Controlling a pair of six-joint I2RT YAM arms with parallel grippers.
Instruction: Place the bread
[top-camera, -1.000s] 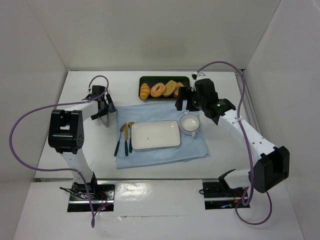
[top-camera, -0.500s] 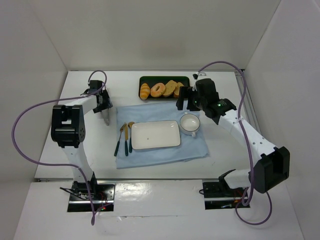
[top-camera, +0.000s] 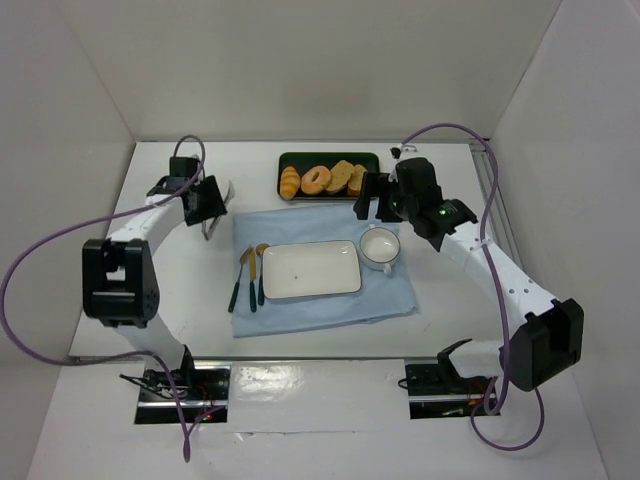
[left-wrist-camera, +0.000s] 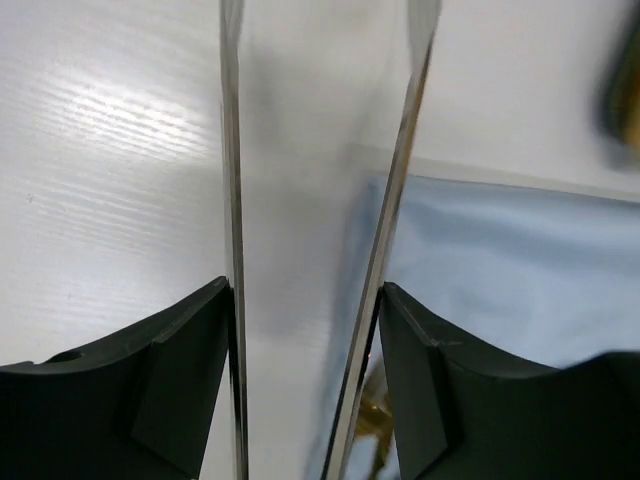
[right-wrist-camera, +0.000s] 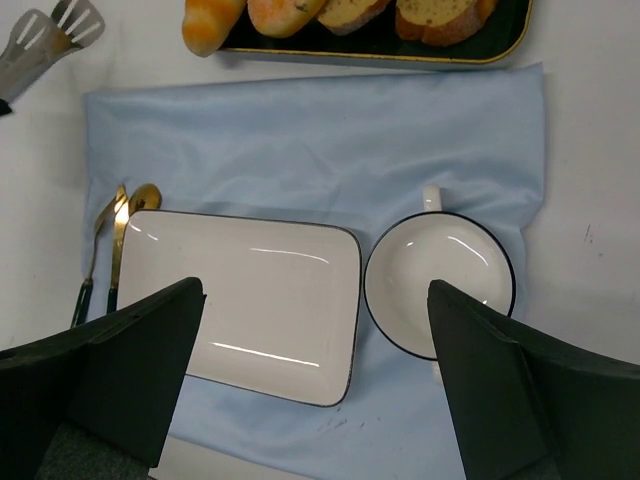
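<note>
The left gripper (top-camera: 204, 198) clasps a pair of silvery metal tongs (left-wrist-camera: 229, 150); the right gripper (top-camera: 371, 197) hangs wide open, empty. The approach seems in hand: next the tongs must straddle the small golden ridged roll (top-camera: 290, 182).

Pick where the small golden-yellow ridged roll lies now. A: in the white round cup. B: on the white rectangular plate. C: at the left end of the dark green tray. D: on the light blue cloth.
C: the small golden-yellow ridged roll sits at the left end of the dark green tray, next to the ring-shaped bagel.
</note>
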